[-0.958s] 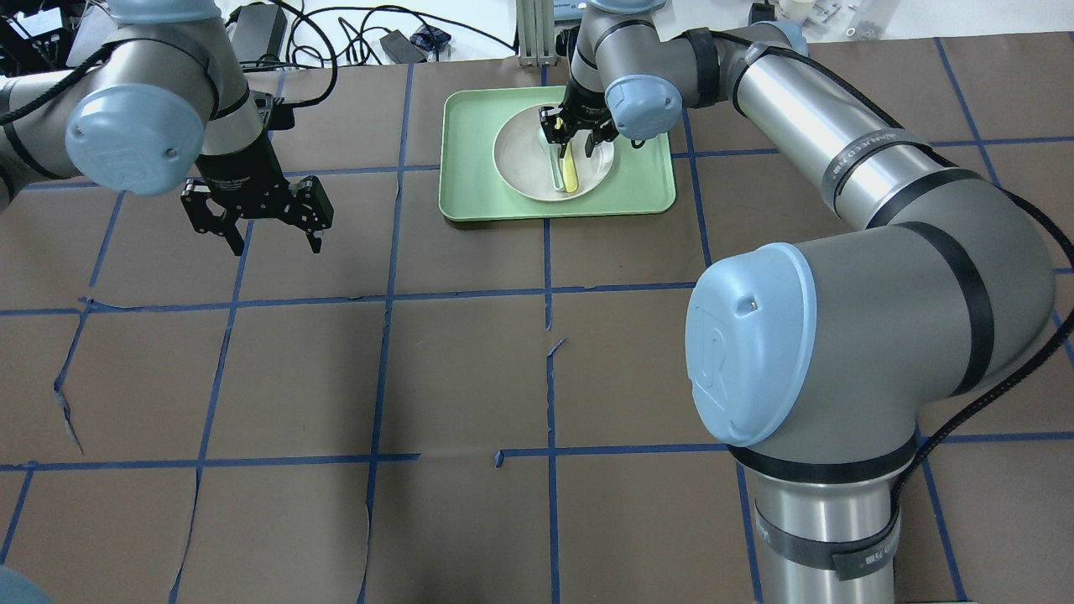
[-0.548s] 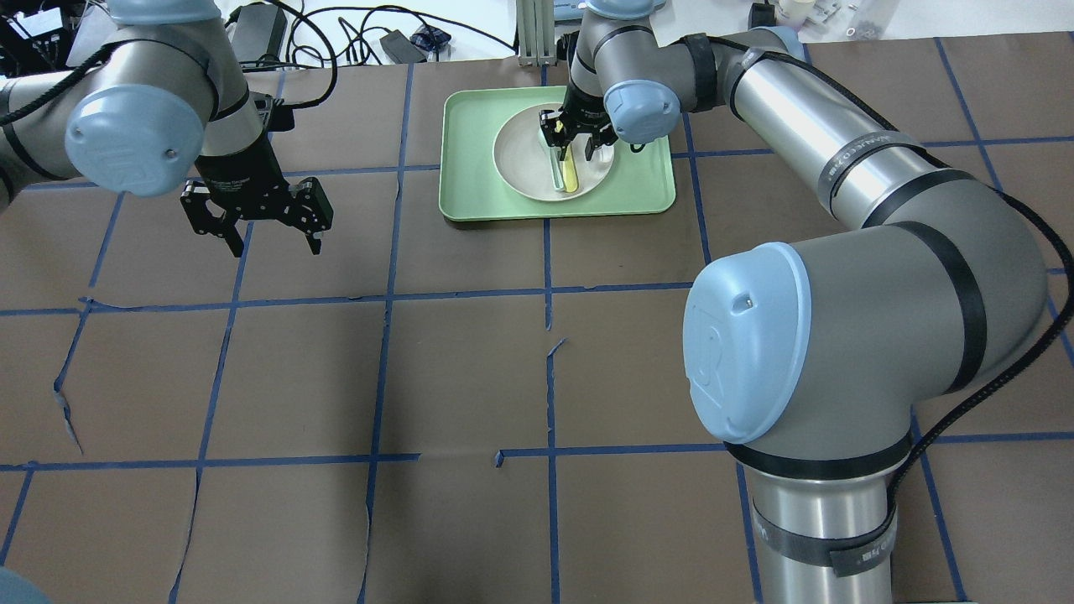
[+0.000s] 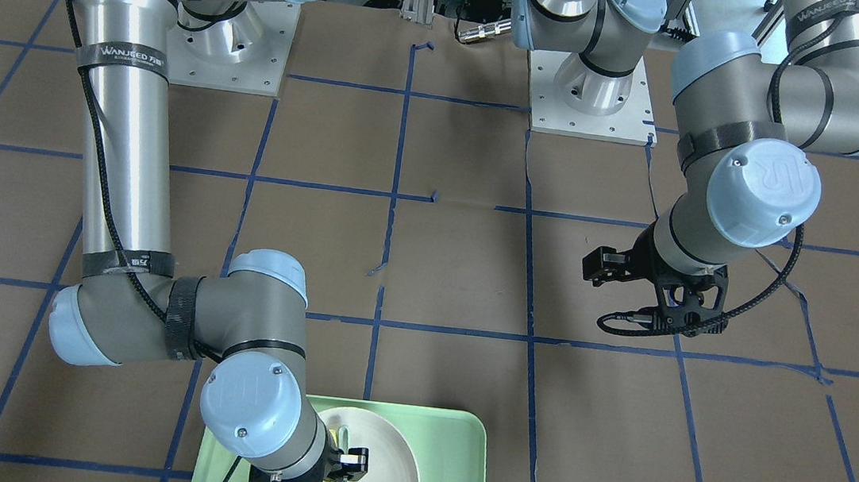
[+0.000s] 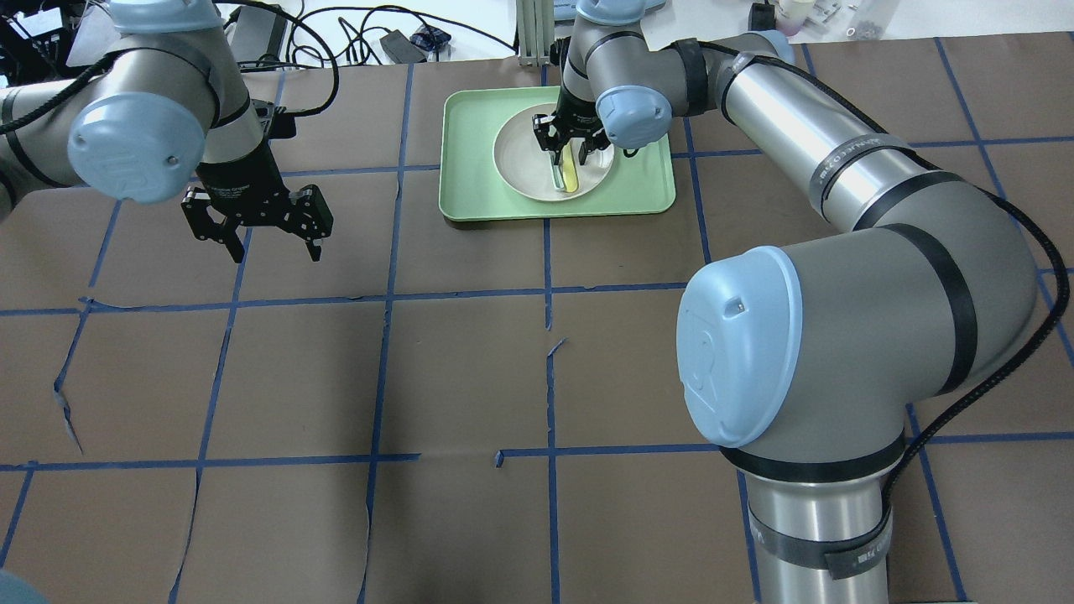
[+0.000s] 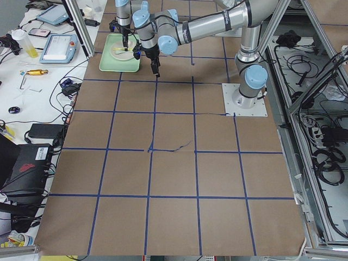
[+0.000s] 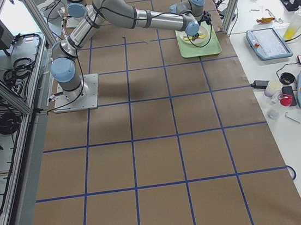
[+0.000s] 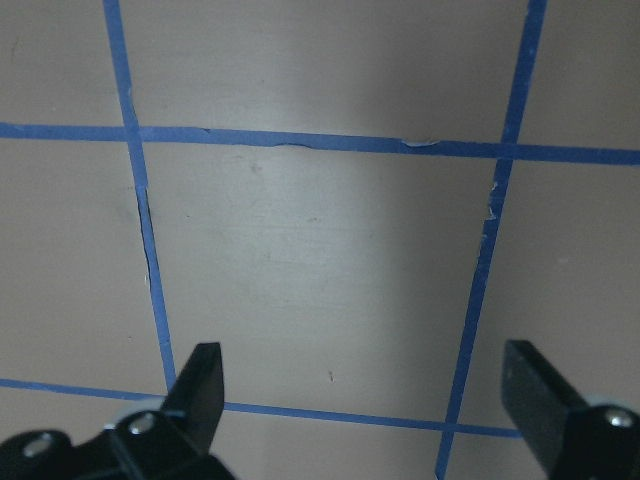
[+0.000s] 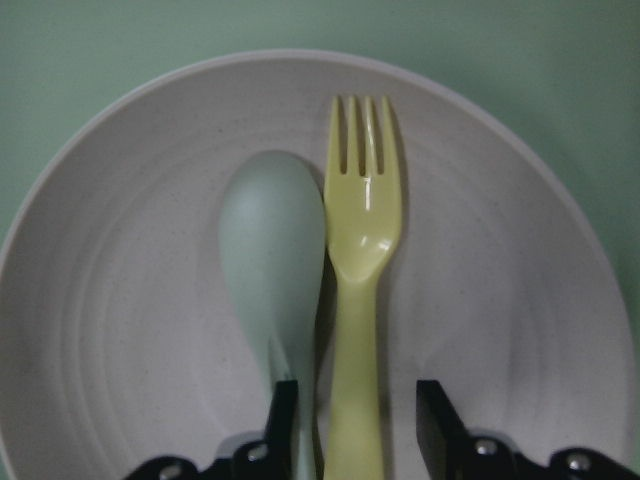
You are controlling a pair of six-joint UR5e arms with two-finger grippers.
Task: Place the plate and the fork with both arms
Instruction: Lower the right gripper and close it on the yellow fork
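Note:
The off-white plate (image 4: 520, 164) lies in the mint-green tray (image 4: 461, 151) at the far middle of the table. The pale-yellow fork (image 4: 570, 174) lies in the plate beside a grey-green spoon (image 4: 555, 172). My right gripper (image 4: 569, 155) is low over the plate. In the right wrist view its fingers (image 8: 435, 425) stand on either side of the fork's (image 8: 360, 230) handle with a gap, and one finger sits over the spoon's (image 8: 270, 240) handle. My left gripper (image 4: 256, 243) is open and empty above bare table; the left wrist view shows its fingers (image 7: 200, 385) wide apart.
Cables and power bricks (image 4: 260, 25) lie beyond the table's far edge. The table is brown paper with blue tape lines (image 4: 386, 294) and some tears. In the front-facing view the right arm's wrist (image 3: 252, 406) covers part of the tray (image 3: 455, 451).
My right gripper has barely moved, and its fingers look no closer together. The left gripper has barely shifted.

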